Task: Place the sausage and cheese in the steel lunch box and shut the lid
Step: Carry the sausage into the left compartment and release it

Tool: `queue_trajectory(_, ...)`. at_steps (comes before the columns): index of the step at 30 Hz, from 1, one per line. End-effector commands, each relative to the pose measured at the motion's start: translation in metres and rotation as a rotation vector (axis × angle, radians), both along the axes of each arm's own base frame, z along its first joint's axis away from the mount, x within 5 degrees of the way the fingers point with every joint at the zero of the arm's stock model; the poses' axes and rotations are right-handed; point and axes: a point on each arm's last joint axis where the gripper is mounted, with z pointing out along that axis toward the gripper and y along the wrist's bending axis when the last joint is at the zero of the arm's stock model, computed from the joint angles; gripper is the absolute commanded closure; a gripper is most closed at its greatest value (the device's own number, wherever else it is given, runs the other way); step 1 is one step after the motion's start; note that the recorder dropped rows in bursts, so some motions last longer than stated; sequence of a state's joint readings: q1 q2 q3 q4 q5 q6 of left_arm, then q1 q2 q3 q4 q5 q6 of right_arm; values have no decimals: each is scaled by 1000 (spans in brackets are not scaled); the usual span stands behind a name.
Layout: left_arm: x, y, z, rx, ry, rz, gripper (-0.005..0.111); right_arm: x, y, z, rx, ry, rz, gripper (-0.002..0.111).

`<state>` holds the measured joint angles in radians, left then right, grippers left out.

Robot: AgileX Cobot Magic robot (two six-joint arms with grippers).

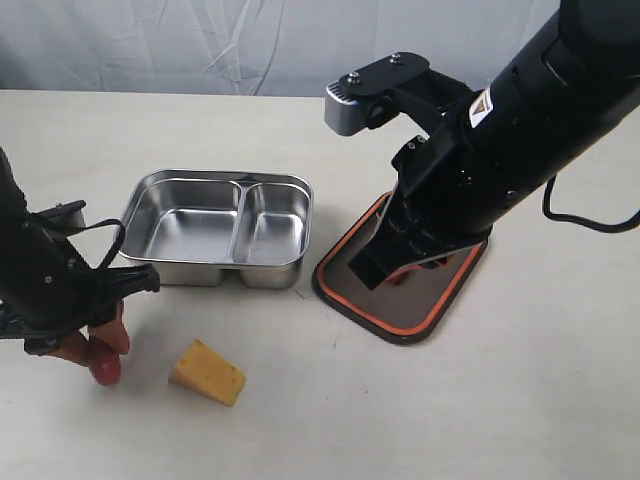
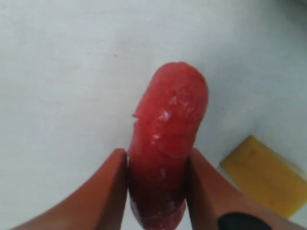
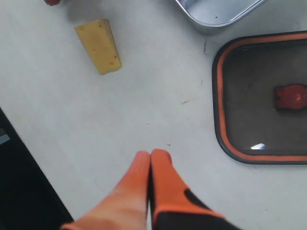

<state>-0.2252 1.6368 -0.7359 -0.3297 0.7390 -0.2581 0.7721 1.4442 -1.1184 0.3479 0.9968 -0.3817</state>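
**Inspector:** Left gripper?

**Assistant:** The left gripper (image 2: 156,155) is clamped on the sausage (image 2: 170,120) at the table's (image 1: 450,420) front left. The cheese (image 1: 207,372) lies just beside it.

**Inspector:** Further back?

**Assistant:** The steel lunch box (image 1: 150,200) stands uncovered behind both, with the lid (image 1: 345,300) flat to its right. The right gripper (image 3: 151,160) is closed on nothing, near the lid.

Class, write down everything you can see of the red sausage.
The sausage is small, red and glossy, plastic-looking, with a rounded tip and a notch across its side. It hangs tip down, clamped on both sides by the left gripper's jaws, beside the cheese without touching it, outside the steel lunch box. Whether its tip rests on the table is unclear.
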Motion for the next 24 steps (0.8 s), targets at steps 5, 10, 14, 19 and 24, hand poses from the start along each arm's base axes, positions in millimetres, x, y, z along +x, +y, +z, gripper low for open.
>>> queue_trajectory(5, -9, 2, 50, -10, -146, -62, 107, 1, -2, 4, 7, -22, -3, 109)
queue_trajectory(10, 13, -2, 100, -46, -378, -65, 107, 2, -3, 4, -6, -35, 1, 109)
queue_trajectory(14, 37, -5, 128, -33, -506, -94, 107, 2, -3, 4, -6, -35, 1, 109)
queue_trajectory(19, 75, -10, 121, 40, -422, -151, 107, 2, -3, 4, -6, -35, 1, 109)
queue_trajectory(24, 105, -19, 105, 40, -357, -181, 107, 1, -3, 3, -9, -31, 3, 109)
